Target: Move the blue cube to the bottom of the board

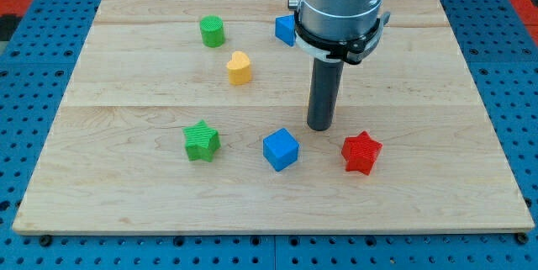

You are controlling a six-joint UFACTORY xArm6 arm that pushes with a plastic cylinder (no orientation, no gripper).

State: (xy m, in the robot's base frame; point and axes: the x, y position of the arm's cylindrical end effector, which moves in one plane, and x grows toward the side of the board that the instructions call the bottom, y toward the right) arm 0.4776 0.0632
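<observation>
My tip (319, 126), a bare rod with no pincer, sits just above-right of the blue cube (281, 149); shift directly above the cube, then push straight down.

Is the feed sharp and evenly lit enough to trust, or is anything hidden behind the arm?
Camera view: even, soft light, no glare on the board, only faint shadows under the blocks. Focus is sharp on the blue cube and my tip, which sits just above-right of it. The arm covers only a small part of a second blue block near the view's top.
</observation>
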